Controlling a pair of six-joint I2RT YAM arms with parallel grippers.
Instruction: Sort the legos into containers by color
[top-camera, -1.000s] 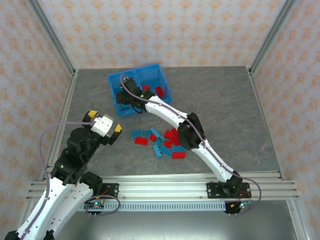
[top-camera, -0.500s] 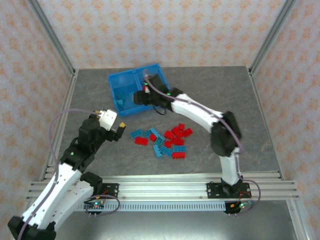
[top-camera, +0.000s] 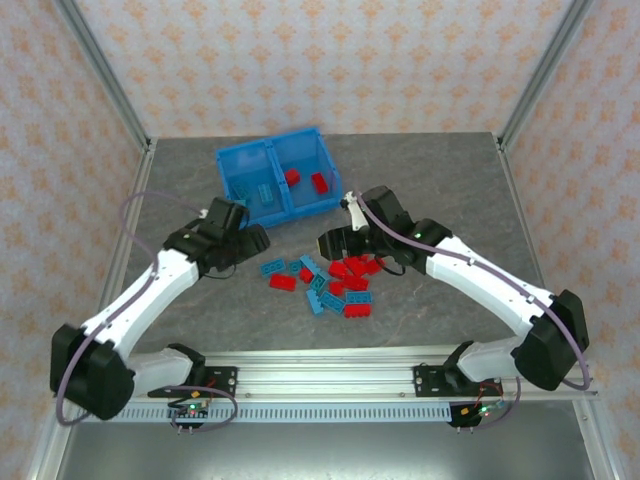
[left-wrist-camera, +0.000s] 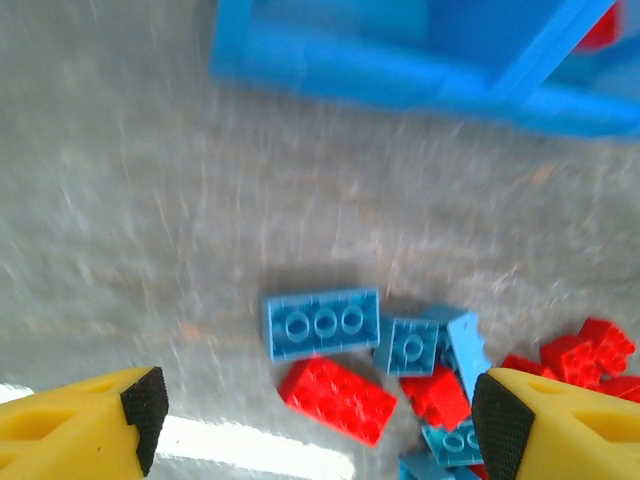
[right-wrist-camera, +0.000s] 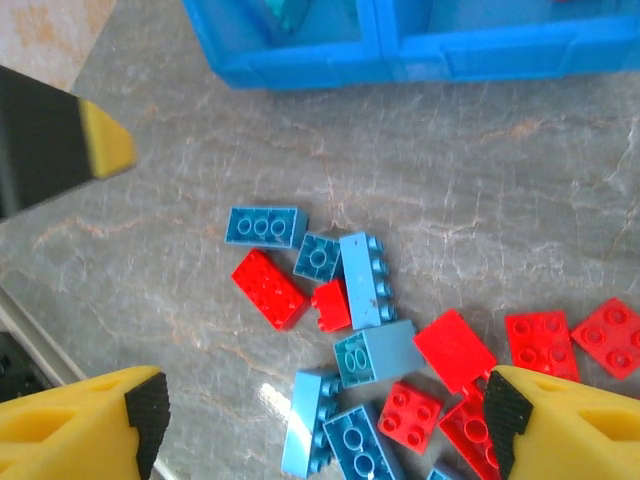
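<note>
Presently we find both arms bent inward over the table, left gripper (left-wrist-camera: 318, 420) and right gripper (right-wrist-camera: 322, 418) each spread wide, empty, above the loose legos (top-camera: 357, 309).

Bright red and teal-blue on legos (top-camera: 325, 280), both colours mixed in one pile. Translucent bright blue for bin (right-wrist-camera: 300, 68). Grey with pale marble veining across tabletop (top-camera: 450, 180). Peach with repeating orange floral motif on walls (top-camera: 320, 60). White with black joints on arms (top-camera: 150, 290). Silver on frame rails (top-camera: 320, 360).
</note>
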